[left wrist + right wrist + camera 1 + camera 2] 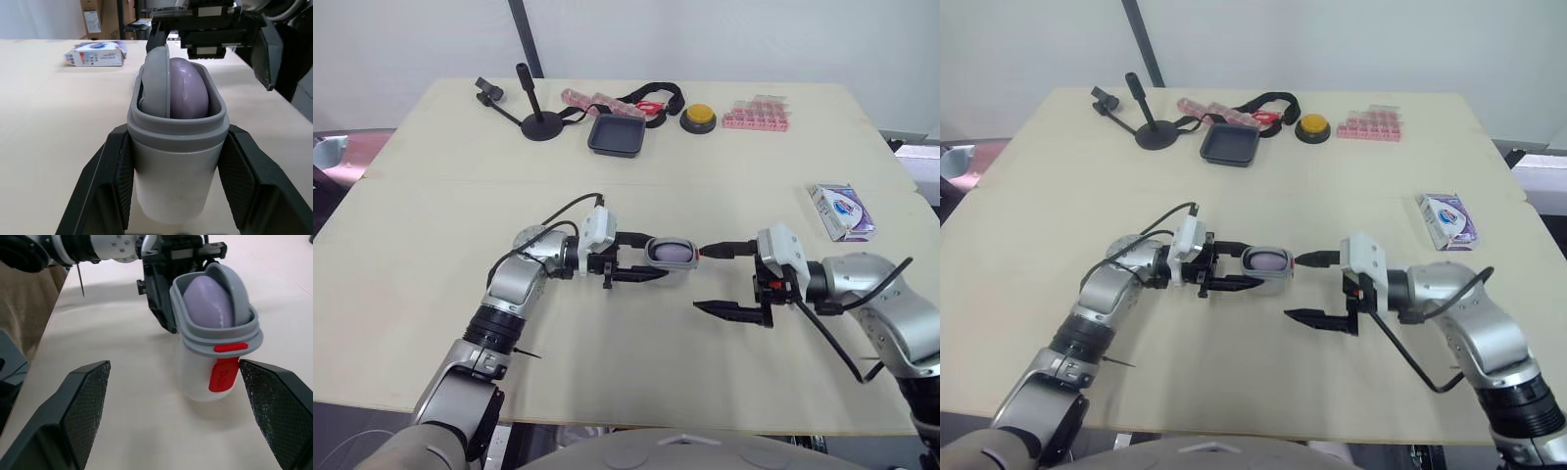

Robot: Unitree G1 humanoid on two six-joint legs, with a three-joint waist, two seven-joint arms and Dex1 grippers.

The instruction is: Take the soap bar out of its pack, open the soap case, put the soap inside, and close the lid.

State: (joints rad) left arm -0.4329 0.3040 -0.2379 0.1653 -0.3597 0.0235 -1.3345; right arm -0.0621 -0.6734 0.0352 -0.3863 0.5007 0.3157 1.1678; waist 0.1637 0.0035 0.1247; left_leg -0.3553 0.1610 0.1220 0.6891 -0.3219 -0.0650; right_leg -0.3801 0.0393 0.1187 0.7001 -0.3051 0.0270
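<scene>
A grey soap case (671, 257) is held up over the table's middle with a purple soap bar (188, 95) inside it. Its grey lid (155, 83) stands raised along one side of the soap. My left gripper (641, 258) is shut on the case, one black finger (105, 186) on each side. My right gripper (700, 279) is open just right of the case. Its upper fingertip is close to the case's red latch (222, 374), and the lower finger (83, 401) is well apart from it. The soap pack (842, 211), a blue-and-white box, lies at the right.
Along the far edge stand a black stand (536, 108), a pink packet (592, 98), a dark tray (617, 135), a yellow button (699, 118) and pink blocks (757, 115). The table's front edge runs close below both arms.
</scene>
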